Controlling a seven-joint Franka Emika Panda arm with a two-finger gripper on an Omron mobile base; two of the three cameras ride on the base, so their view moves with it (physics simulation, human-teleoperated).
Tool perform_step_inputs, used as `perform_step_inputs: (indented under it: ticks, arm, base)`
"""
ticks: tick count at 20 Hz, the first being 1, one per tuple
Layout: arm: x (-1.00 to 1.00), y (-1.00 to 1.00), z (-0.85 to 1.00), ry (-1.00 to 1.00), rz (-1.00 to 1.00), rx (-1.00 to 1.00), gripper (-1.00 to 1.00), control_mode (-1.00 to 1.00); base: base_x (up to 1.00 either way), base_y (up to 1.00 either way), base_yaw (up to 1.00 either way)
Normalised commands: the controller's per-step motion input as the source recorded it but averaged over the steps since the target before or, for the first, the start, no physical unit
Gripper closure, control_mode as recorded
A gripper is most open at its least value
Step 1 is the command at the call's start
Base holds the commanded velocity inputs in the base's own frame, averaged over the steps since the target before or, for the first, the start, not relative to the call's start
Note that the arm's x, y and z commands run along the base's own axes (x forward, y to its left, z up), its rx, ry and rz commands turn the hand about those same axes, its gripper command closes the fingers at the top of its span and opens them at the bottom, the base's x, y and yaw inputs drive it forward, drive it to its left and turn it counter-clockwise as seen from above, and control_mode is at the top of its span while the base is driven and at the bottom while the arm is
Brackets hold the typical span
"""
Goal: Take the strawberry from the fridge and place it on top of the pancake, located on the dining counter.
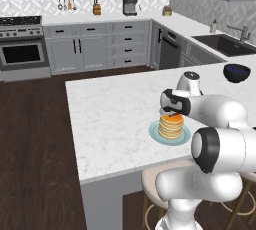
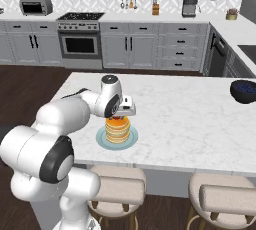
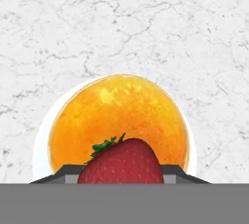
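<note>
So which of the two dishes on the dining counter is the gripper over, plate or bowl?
The pale teal plate carrying the pancake. The gripper holds the strawberry above it; the dark blue bowl sits far off, near the counter's other end.

pancake (image 2: 118, 127) sits on its plate (image 2: 102, 142) near the stool-side edge of the dining counter (image 2: 190, 119), bowl (image 2: 244, 91) way off toward the counter's sink end

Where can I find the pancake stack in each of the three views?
Left base view: pancake stack right of centre, on the teal plate, just under the pincer.
Right base view: left of centre, below the pincer.
Hand view: lower centre, seen from above, behind the strawberry.
Shared landmark: the white marble dining counter.
</note>
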Motion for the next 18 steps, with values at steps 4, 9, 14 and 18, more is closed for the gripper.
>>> perform_step_inputs:
  ticks: [4,9,14,18]
  arm:
    - [0.01,0.0,-0.07,0.0,0.0,0.0,-1.0,-1.0]
    - [0.0,0.0,-0.01,0.0,0.0,0.0,-1.0,-1.0]
    - [0.0,0.0,0.0,0.0,0.0,0.0,-1.0,-1.0]
    - [0.0,0.0,0.0,0.0,0.0,0.0,-1.0,-1.0]
  base:
    - [0.0,0.0,0.0]
    - [0.0,0.0,0.0]
    - [0.0,0.0,0.0]
    - [0.0,0.0,0.0]
